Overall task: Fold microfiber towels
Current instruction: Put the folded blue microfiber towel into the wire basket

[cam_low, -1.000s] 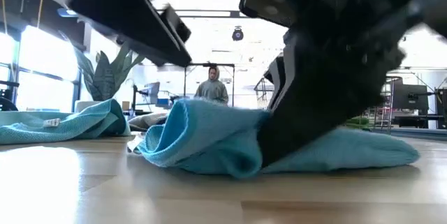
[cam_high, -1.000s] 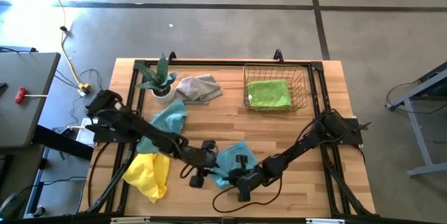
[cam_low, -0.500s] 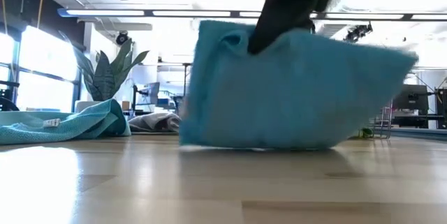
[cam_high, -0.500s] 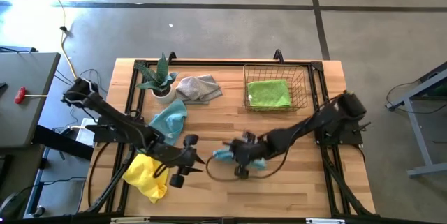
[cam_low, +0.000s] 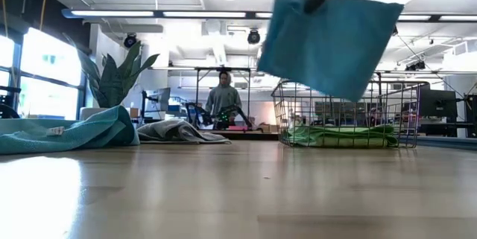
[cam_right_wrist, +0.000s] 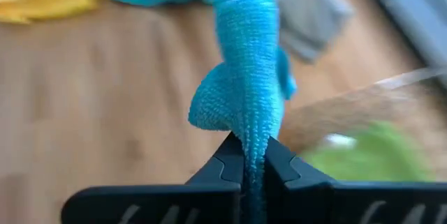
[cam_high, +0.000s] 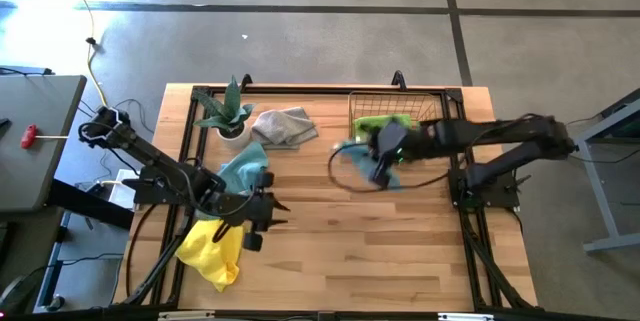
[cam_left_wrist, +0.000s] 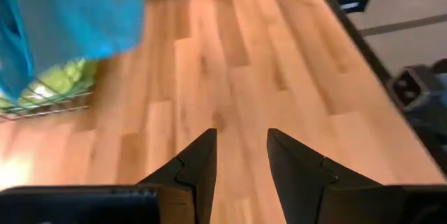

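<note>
My right gripper (cam_high: 378, 158) is shut on a light blue towel (cam_high: 352, 153), high over the table beside the wire basket's left side (cam_high: 352, 126). The towel hangs in the low view (cam_low: 328, 42). A lime green towel (cam_high: 385, 133) lies in the basket. My left gripper (cam_high: 262, 216) is open and empty, near the table's left middle, and its fingers show apart in the left wrist view (cam_left_wrist: 241, 158). A second light blue towel (cam_high: 240, 169), a yellow towel (cam_high: 212, 246) and a grey towel (cam_high: 283, 126) lie on the table. My right gripper pinches a bunched fold of the light blue towel (cam_right_wrist: 251, 144) between its two fingers. The arm reaches in from the table's right side. The towel hangs below the gripper, lifted clear of the table, its lower edge (cam_low: 320, 86) about level with the basket's rim.
A potted plant (cam_high: 225, 111) stands at the far left, beside the grey towel. The wire basket (cam_low: 343, 116) stands at the far right. Bare wood lies at the table's middle and near side (cam_high: 350, 251). A person (cam_low: 223, 97) stands in the room behind.
My right gripper has risen and gone from the table's near middle toward the far right and the basket, carrying the light blue towel from the tabletop to hang clear in the air. My left gripper has drawn back toward the table's left edge.
</note>
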You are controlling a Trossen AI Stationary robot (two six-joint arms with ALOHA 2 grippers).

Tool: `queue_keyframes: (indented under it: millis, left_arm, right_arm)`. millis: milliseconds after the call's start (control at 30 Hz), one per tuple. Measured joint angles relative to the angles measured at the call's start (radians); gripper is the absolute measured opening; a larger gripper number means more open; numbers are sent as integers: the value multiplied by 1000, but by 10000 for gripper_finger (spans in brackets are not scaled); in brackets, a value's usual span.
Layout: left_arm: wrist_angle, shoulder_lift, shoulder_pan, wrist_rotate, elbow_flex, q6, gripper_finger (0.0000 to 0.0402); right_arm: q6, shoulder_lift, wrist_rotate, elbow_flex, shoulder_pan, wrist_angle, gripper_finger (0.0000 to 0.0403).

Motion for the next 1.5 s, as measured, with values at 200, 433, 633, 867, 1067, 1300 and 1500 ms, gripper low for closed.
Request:
queue_keyframes:
  millis: [200, 433, 633, 867, 1067, 1300, 1500]
  left_arm:
    - [-18, -7, 57, -39, -1, 38, 117]
    - [-24, -7, 124, -39, -1, 50, 117]
    - [-42, -7, 156, -39, -1, 48, 117]
    - [-71, -7, 160, -38, -1, 45, 117]
    - [-74, -7, 160, -38, -1, 52, 117]
    - [-74, -6, 160, -38, -1, 63, 117]
    - [-74, -6, 160, -38, -1, 63, 117]
  right_arm:
    - [-177, -94, 267, 0, -138, -130, 0]
    - [-388, -85, 457, 0, -302, -141, 0]
    - [-505, -11, 493, -44, -415, -146, 0]
    - [-419, 114, 278, -116, -427, -136, 0]
    - [-428, 210, 137, -205, -368, -43, 0]
    - [-465, 293, 92, -269, -327, 16, 0]
    - [-456, 290, 98, -249, -320, 69, 0]
